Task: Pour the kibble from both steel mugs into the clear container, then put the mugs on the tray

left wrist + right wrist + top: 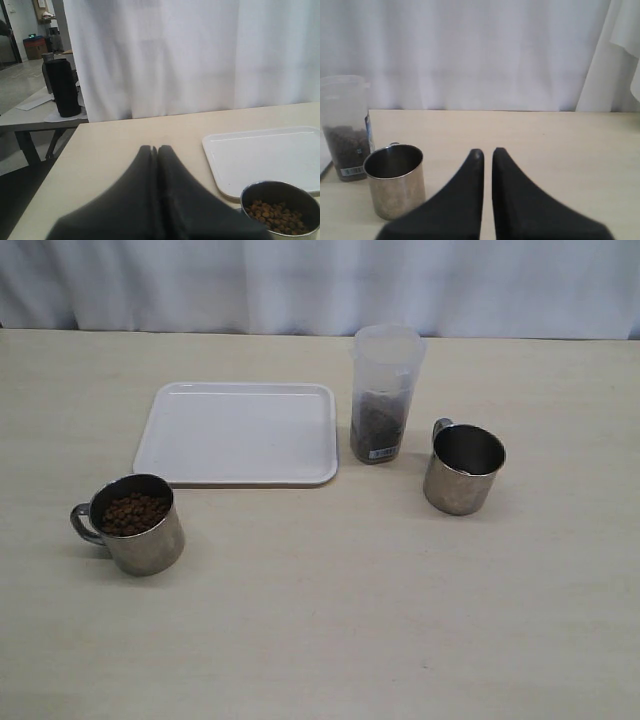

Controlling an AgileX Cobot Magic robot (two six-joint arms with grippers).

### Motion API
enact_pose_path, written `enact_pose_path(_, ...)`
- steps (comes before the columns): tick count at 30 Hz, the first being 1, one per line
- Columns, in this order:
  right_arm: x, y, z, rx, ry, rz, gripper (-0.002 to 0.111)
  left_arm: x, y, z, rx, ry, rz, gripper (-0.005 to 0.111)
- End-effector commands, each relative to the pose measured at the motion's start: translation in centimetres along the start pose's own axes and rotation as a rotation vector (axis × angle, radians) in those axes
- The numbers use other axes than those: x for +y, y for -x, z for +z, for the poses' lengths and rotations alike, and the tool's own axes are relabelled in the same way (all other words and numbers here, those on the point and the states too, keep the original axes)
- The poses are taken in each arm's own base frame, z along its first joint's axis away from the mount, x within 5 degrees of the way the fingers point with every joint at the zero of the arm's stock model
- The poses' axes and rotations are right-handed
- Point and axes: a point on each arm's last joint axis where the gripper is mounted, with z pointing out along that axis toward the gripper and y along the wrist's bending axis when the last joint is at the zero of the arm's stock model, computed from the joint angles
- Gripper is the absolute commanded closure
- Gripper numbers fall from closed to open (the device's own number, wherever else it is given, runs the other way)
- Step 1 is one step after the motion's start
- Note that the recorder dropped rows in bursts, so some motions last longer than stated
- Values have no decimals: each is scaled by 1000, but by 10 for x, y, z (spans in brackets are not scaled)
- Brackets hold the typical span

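Plainly, the white label (383, 452) on the clear container (386, 380) was unreadable.
Left fingers (142, 185) and right fingers (470, 192) were each pressed together, holding nothing.

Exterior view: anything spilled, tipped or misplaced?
Nothing stands out. The shiny steel mug holding brown kibble pellets, the empty-looking steel mug and the tall clear plastic container all stand upright; no stray pellets show on the flat white tray or table.

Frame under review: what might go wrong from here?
The left mug holds plenty of kibble; a quick tilt may scatter pellets. The clear container is tall and slim, so a nudging mug rim might topple it. The left gripper and right gripper are shut and must open first.
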Motion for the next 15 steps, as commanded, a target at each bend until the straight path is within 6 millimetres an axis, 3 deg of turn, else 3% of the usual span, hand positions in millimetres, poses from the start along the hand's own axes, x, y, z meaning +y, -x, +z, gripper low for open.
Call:
enact_pose_path(1,3,1,0,-26,60,-24,104,0,0,0,-8,3,-4,107)
enact_pose_path(15,3,1,0,-20,56,108,104,0,0,0,-5,2,-2,107)
